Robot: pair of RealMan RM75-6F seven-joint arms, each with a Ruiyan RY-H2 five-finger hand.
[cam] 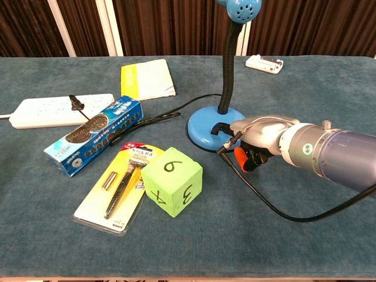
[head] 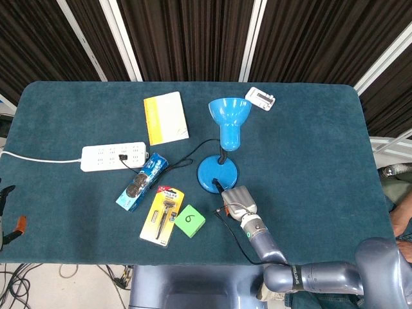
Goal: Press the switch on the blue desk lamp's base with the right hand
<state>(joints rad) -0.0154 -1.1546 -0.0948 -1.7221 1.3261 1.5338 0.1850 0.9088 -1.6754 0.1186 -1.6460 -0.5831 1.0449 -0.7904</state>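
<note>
The blue desk lamp (head: 229, 117) stands mid-table on its round base (head: 212, 170), its shade pointing up. A black switch (cam: 218, 127) sits on the near part of the base (cam: 202, 126). My right hand (head: 237, 199) lies just in front and to the right of the base, fingers curled under, holding nothing. In the chest view the right hand (cam: 261, 136) has a black fingertip at the switch; I cannot tell whether it touches. An orange fingertip (cam: 241, 157) shows under it. A sliver of my left hand (head: 9, 222) shows off the table's left edge, fingers apart.
A green cube (cam: 172, 181) and a razor pack (cam: 120, 188) lie left of the right hand. A cookie box (head: 141, 182), a white power strip (head: 114, 156), a yellow booklet (head: 165, 118) and a white device (head: 260, 98) lie around. The lamp cord (head: 193, 154) runs to the strip.
</note>
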